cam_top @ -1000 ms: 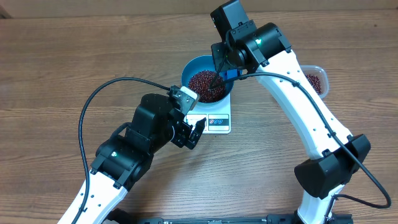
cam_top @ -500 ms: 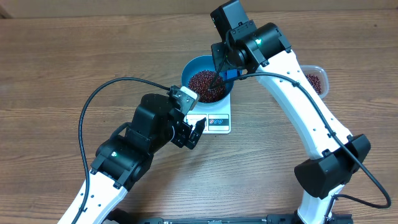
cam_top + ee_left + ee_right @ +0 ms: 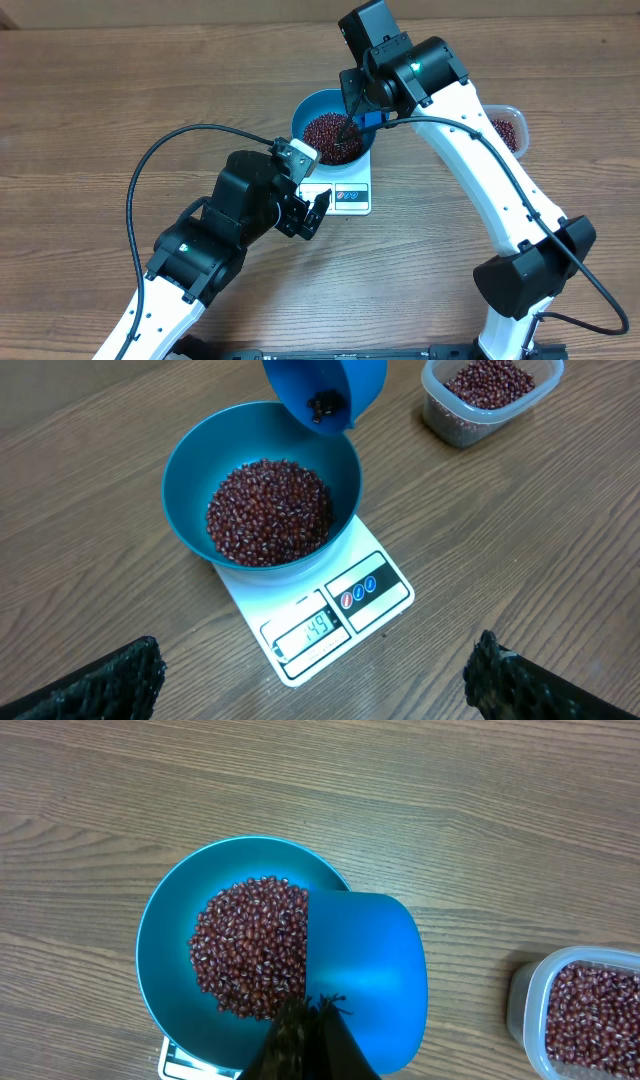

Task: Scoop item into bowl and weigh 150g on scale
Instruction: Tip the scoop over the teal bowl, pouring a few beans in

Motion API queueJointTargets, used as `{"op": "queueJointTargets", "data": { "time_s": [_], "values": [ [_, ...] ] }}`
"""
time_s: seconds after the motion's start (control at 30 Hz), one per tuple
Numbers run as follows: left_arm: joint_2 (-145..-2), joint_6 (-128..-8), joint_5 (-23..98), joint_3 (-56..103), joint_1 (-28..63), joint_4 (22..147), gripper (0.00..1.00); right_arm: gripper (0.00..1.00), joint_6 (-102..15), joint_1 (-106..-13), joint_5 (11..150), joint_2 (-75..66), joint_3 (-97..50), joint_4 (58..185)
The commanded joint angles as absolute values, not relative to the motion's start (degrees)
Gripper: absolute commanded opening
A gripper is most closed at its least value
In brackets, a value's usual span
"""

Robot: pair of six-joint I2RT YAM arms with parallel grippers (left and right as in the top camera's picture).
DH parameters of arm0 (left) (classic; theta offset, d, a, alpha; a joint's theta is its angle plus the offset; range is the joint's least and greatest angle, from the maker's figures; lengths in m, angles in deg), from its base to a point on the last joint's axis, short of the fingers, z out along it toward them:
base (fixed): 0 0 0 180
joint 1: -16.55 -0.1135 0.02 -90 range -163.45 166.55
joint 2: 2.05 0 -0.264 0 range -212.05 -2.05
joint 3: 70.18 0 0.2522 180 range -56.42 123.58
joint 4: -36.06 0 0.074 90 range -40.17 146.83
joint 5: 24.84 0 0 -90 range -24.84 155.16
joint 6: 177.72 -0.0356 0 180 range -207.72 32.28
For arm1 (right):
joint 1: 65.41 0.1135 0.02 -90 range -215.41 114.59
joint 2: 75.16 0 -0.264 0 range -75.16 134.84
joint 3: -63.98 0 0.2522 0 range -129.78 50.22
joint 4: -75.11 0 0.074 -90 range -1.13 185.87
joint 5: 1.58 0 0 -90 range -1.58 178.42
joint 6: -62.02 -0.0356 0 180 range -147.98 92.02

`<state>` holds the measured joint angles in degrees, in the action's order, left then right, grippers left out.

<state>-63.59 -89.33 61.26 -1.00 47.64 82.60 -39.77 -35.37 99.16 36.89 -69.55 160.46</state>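
Now, beans: a dark red-brown heap in the blue bowl; a few more lie in the tilted scoop above its far rim.
Bowl: sits on the white scale.
Right gripper: fingers pinched tight on the scoop's handle.
Left gripper: fingers spread wide, holding nothing, near the scale.
Tub: apart from the bowl, holding beans.

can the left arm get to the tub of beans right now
Probably not. The tub sits far right beyond the right arm, which lies across the path from the open left gripper, with the bowl and scale also between.
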Motion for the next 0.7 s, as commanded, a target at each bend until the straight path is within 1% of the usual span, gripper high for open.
{"op": "queueJointTargets", "data": {
  "time_s": [0.0, 0.67],
  "values": [
    [-63.8, -88.8, 61.1, -1.3, 47.5, 82.6, 1.00, 0.04, -40.0, -35.2, 99.7, 36.8, -69.7, 160.6],
    [-63.8, -88.8, 61.1, -1.3, 47.5, 82.9, 0.99, 0.04, -40.0, -35.2, 99.3, 36.8, -69.7, 160.0]
  ]
}}
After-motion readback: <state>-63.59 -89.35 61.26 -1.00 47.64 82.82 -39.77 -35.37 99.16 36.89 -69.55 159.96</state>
